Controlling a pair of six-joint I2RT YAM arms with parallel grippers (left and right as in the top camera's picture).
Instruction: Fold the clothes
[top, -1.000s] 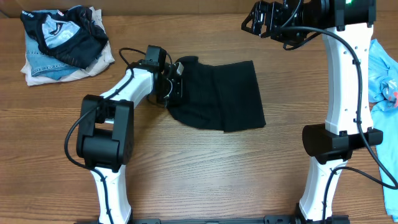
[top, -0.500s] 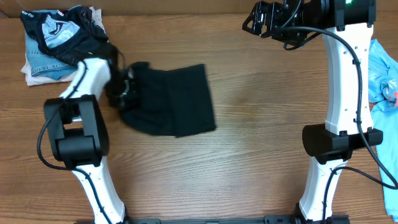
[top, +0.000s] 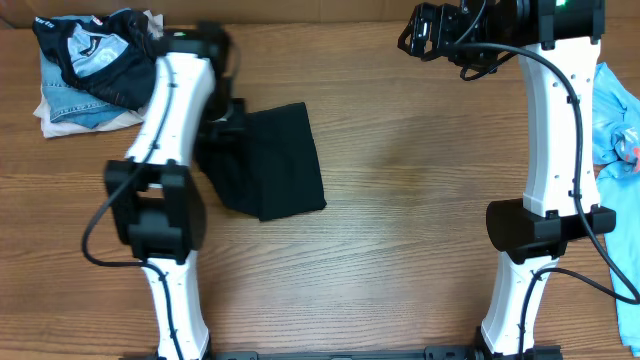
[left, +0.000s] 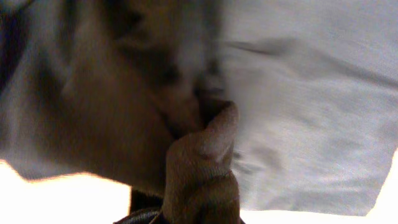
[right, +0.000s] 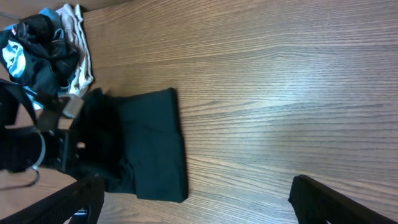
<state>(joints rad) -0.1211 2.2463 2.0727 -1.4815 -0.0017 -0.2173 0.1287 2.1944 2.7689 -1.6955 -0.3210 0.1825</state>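
L end effector (left: 200, 118) pinches black T-shirt (top: 282, 160) edge; R end effector (top: 432, 32) spread wide, empty; table (top: 420, 200) between bare.

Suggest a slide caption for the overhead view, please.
Left gripper shut on the black shirt, near the clothes pile; right gripper open at the table's far edge.

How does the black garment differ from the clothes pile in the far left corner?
The black garment is one plain piece, bunched at one end; the clothes pile is several pieces, denim, pale and patterned, heaped. The left gripper pinches the black garment; nothing holds the pile. Both lie on the table.
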